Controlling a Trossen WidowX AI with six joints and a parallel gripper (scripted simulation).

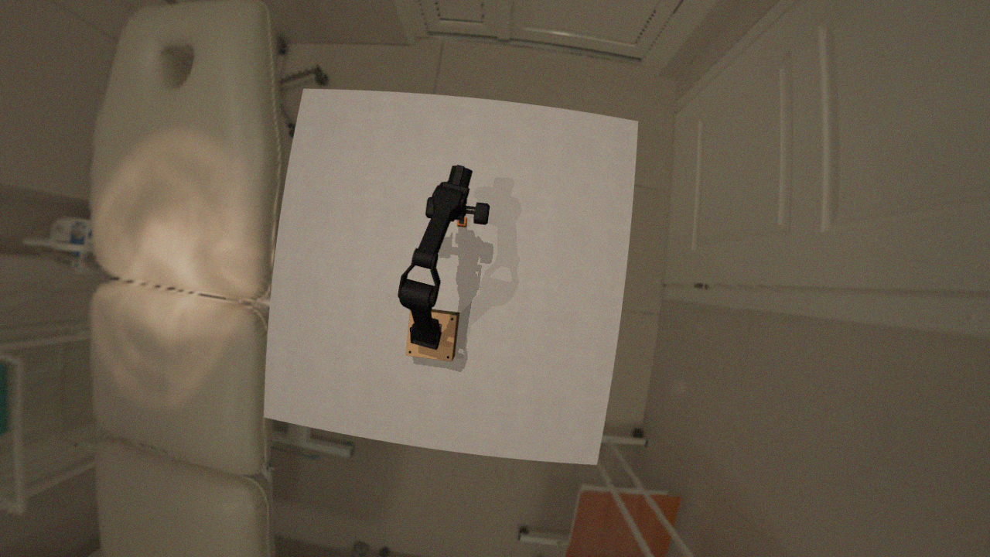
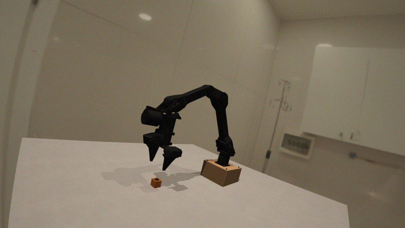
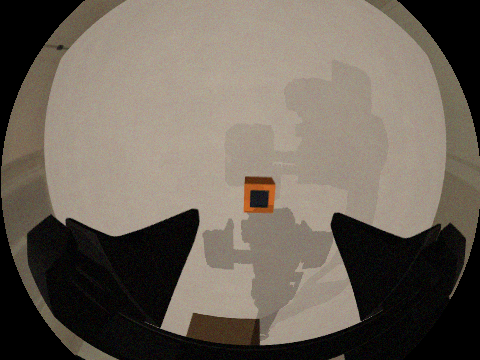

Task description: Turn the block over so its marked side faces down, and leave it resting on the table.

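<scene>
A padded treatment couch (image 1: 183, 228) is standing along one edge of the table, and white wall cabinets (image 2: 356, 96) are hanging nearby.

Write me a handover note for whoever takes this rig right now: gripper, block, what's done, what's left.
Gripper: open, holding nothing, fingers pointing down, hanging above the table with a clear gap to the block.
Block: orange, resting on the table in the arm's shadow, dark marked side facing up. In the wrist view it sits between the fingertips and slightly ahead of them.
Done: nothing on the block itself; it is not turned.
Left: descend, grasp the block, turn it over so the mark faces down, set it on the table, release.
</scene>
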